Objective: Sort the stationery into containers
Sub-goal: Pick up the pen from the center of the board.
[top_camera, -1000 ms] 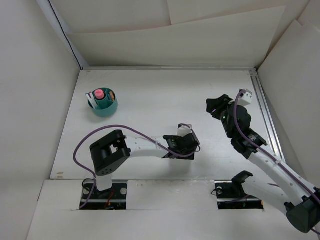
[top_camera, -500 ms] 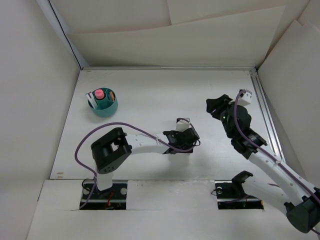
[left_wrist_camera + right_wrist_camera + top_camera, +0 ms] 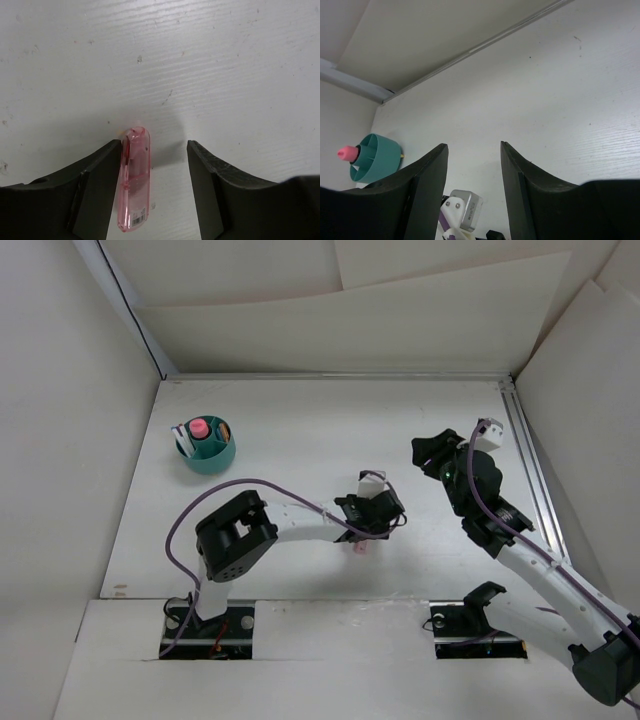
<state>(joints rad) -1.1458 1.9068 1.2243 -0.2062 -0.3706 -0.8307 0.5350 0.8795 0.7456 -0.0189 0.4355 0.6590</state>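
On table (image 3: 300, 430), left gripper (image 3: 155, 150) newly astride pink piece (image 3: 135, 185).

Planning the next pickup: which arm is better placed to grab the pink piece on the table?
Left: the left gripper straddles the pink piece, open; the right gripper hangs open, well away.

I was looking into a robot lab's test cell, not a lived-in room. The white worktop (image 3: 300, 430) was boxed in by plain white panels (image 3: 350, 330) at the back and on both sides, with their seams showing. A metal rail (image 3: 530, 465) ran along its right edge. The left arm (image 3: 300, 525) and the right arm (image 3: 520, 555) were bolted to black plates (image 3: 235, 625) at the near edge. A purple cable (image 3: 250, 481) looped loose over the left one. A teal cup (image 3: 212, 458) of stationery was the one everyday thing I saw there.
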